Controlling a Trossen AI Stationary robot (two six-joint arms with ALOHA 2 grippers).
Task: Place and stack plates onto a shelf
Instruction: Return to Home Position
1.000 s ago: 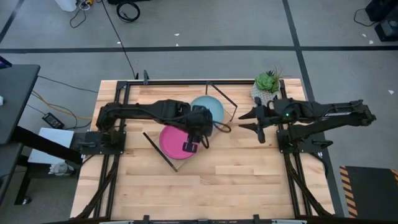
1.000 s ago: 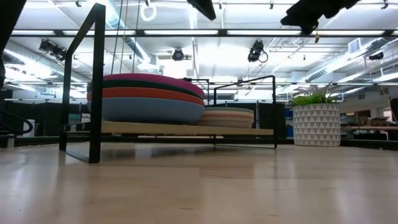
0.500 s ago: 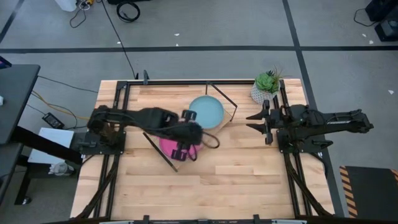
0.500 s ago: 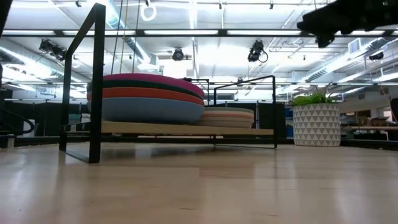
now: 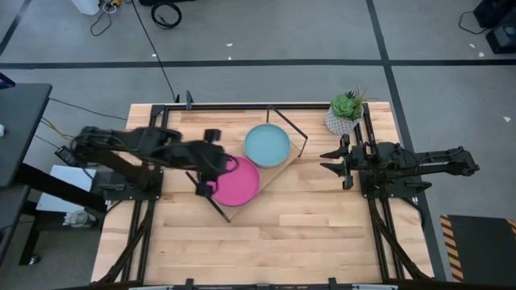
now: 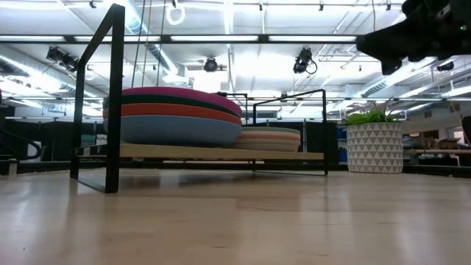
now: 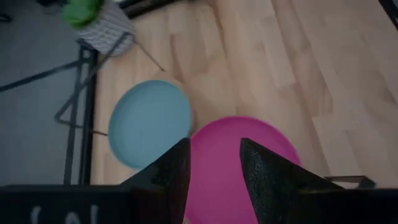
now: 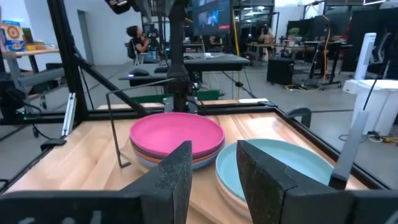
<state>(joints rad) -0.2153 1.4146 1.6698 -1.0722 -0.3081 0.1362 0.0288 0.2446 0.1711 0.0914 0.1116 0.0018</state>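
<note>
Left claw (image 7: 214, 144) hangs spread near the magenta plate (image 5: 240, 184) (right claw (image 8: 213, 147) likewise spread).

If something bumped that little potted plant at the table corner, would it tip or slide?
Probably slides rather than tips: the potted plant has a squat, wide pot with a flat base. It stands close to the table edge, so a firm push might send it off.

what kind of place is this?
Likely a robotics lab or workshop: exposed ceiling with strip lights, desks with a monitor and a person beyond the table, cables on taped grey floor.
</note>
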